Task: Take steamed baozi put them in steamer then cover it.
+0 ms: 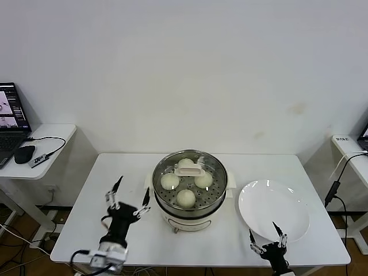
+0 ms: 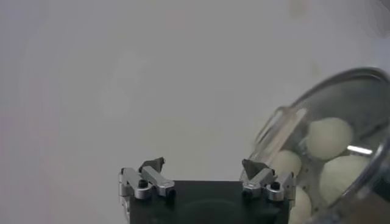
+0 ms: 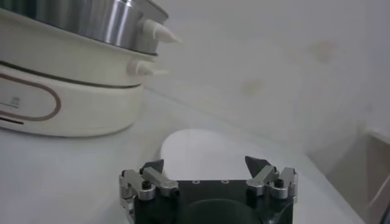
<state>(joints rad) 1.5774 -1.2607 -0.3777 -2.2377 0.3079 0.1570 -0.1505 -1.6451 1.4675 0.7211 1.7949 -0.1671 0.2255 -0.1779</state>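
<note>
Four steamed baozi (image 1: 186, 197) sit inside the steamer (image 1: 190, 221) at table centre, spaced around the perforated tray so none crowds another. The cover (image 1: 190, 171) is already on — clear glass, its cream bar handle across the top, rim seated on the pot's rim. By how things lie, the task looks complete or all but complete.

Left gripper (image 1: 127, 198) hovers just left of the steamer, fingers spread wide and holding nothing; the left wrist view shows its tips (image 2: 205, 167) apart with the lidded pot and buns off to one side. Its placement reads as a release stance beside the pot, not a grasp.

Right gripper (image 1: 266, 234) sits low at the table's near edge, by the near rim of the white plate (image 1: 290, 198), fingers apart and empty — idle. The plate is bare, which fits the buns having all gone into the pot.

Room to move: open tabletop lies left of the steamer and along the near edge. The plate lies just beside the steamer's right handle, a tight gap there. A side desk with laptop (image 1: 11, 123) and mouse (image 1: 24, 154) stands well apart on the left.
</note>
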